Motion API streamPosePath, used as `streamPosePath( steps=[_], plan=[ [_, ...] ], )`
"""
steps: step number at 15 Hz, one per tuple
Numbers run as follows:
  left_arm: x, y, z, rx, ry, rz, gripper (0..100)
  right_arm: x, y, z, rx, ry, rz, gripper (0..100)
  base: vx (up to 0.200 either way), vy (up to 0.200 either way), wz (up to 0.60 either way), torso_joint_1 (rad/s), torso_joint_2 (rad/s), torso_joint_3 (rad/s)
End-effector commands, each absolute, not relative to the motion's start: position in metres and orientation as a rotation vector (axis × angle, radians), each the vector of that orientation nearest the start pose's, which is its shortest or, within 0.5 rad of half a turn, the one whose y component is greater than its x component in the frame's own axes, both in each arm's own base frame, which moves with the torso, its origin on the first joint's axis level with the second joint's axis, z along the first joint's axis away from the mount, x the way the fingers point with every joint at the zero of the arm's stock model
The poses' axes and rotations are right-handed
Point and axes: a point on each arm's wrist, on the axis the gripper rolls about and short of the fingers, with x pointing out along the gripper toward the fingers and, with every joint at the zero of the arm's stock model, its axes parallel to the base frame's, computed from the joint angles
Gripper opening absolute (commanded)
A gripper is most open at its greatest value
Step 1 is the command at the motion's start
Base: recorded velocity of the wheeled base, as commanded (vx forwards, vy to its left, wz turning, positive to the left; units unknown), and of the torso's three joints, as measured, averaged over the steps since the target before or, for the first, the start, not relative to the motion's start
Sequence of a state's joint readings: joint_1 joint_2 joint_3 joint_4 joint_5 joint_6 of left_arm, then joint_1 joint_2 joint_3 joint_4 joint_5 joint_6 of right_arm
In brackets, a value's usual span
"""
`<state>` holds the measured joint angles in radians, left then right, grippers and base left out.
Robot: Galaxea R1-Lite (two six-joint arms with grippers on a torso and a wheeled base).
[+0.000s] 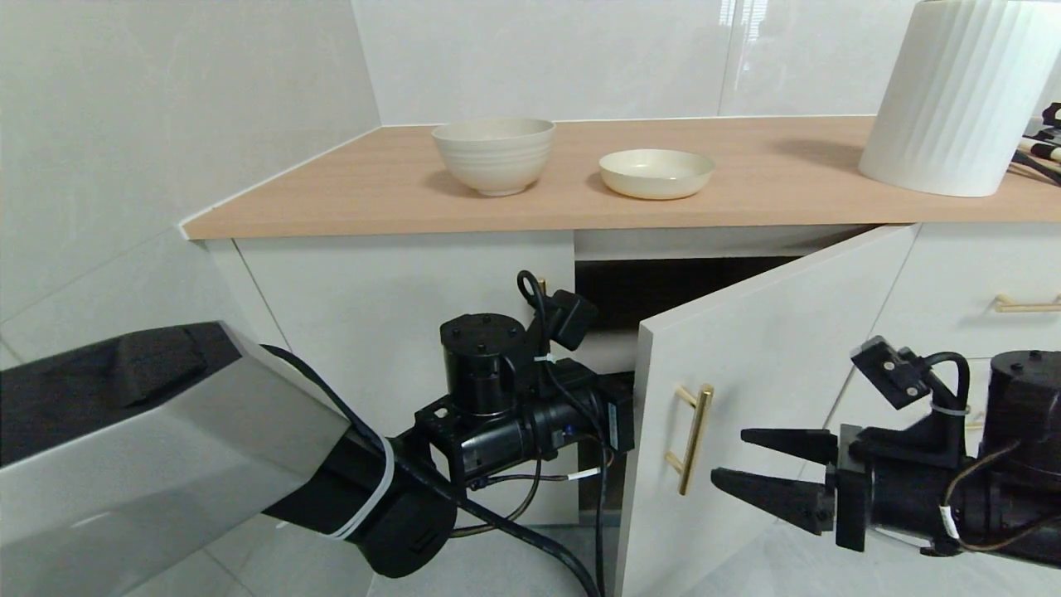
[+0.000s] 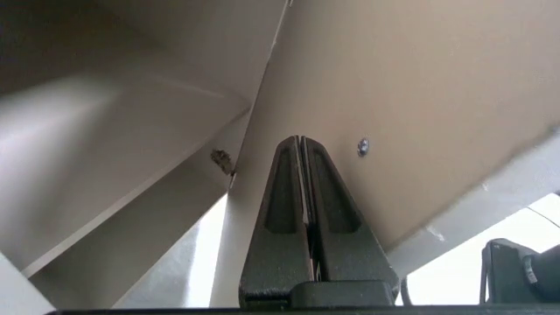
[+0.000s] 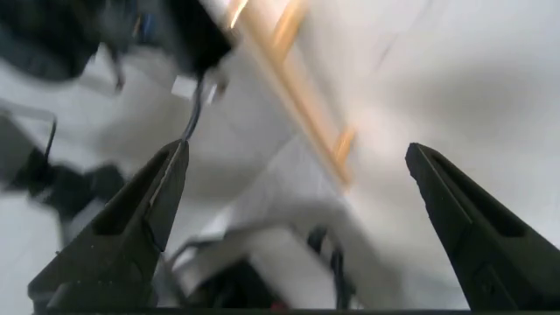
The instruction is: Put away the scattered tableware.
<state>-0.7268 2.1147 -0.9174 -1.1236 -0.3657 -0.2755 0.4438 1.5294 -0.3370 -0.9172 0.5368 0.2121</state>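
A deep cream bowl (image 1: 493, 154) and a shallow cream dish (image 1: 656, 172) stand side by side on the wooden countertop (image 1: 331, 195). Below them a white cabinet door (image 1: 763, 348) with a gold handle (image 1: 695, 438) stands partly open. My left arm reaches into the gap behind that door. Its gripper (image 2: 299, 142) is shut and empty, with its tip against the door's inner face (image 2: 420, 87). My right gripper (image 1: 729, 454) hangs open just in front of the door, beside the handle (image 3: 297, 92), with nothing between its fingers (image 3: 296, 149).
A tall white ribbed container (image 1: 961, 91) stands at the counter's right end, with some utensils (image 1: 1040, 149) behind it. A drawer with a gold pull (image 1: 1026, 304) is right of the door. A tiled wall closes off the left side.
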Motion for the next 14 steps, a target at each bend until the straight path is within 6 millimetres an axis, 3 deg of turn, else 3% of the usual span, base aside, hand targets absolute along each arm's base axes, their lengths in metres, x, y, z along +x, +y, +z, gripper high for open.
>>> streamPosePath(
  steps=[1,5,9,14],
  plan=[
    [0.284,-0.264,0.115,-0.234,0.226,-1.069,0,0.15,0.084,0.159,0.181,0.368,0.947,100,0.0,0.0,0.0,0.0,0.0,0.0],
    [0.281,-0.266,0.113,-0.23,0.232,-1.063,0,0.118,0.071,0.166,0.181,0.412,0.953,100,0.0,0.0,0.0,0.0,0.0,0.0],
    [0.279,-0.268,0.112,-0.228,0.239,-1.07,0,0.121,0.073,0.162,0.181,0.441,0.952,100,0.0,0.0,0.0,0.0,0.0,0.0],
    [0.279,-0.271,0.111,-0.228,0.242,-1.079,0,0.123,0.074,0.16,0.181,0.457,0.95,100,-0.2,0.0,0.0,0.001,0.0,0.0]
  ],
)
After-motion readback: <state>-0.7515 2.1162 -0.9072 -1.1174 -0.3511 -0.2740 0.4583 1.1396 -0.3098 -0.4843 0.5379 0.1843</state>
